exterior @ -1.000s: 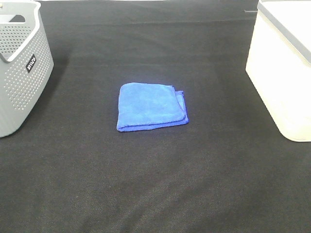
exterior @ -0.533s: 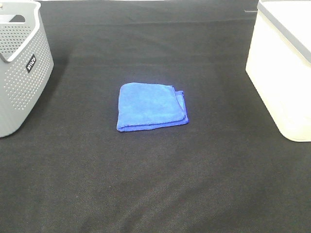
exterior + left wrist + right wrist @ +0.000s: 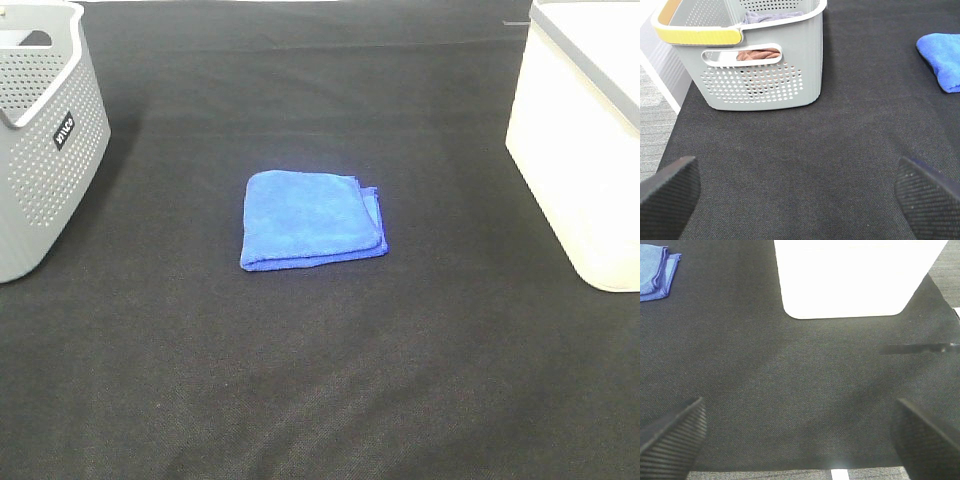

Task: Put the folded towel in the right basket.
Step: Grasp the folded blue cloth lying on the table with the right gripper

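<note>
While the left gripper [image 3: 800, 200] and right gripper [image 3: 800, 440] hang wide apart and empty, the towel [image 3: 312, 221] lies folded on the black cloth [image 3: 320, 380].
It rests flat between the baskets, well apart from the white basket [image 3: 585, 150] at right and the grey basket [image 3: 45, 150] at left; neither gripper touches it.

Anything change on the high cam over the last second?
Nothing visibly changed. The towel lies folded in the same spot between the grey basket and the white basket, untouched. No arm shows in the high view. The left tool and right tool are open, clear of the towel.
</note>
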{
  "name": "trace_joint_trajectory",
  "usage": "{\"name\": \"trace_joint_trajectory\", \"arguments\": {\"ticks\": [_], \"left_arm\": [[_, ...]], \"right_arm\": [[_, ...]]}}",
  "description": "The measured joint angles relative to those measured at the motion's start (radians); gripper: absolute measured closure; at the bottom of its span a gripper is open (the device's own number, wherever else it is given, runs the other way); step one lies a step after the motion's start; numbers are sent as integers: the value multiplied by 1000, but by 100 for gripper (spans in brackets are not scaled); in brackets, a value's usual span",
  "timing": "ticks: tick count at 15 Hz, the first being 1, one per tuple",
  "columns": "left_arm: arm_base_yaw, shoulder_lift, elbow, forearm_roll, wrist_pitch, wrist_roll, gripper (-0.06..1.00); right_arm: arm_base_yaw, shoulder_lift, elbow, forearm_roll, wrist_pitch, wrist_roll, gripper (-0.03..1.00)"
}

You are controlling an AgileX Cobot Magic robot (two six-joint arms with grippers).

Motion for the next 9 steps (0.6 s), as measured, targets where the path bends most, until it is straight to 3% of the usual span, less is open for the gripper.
{"name": "trace_joint_trajectory", "arguments": {"ticks": [9], "left_arm": [[0,0,0,0,0,0,-5]], "right_arm": [[0,0,0,0,0,-1,1]]}}
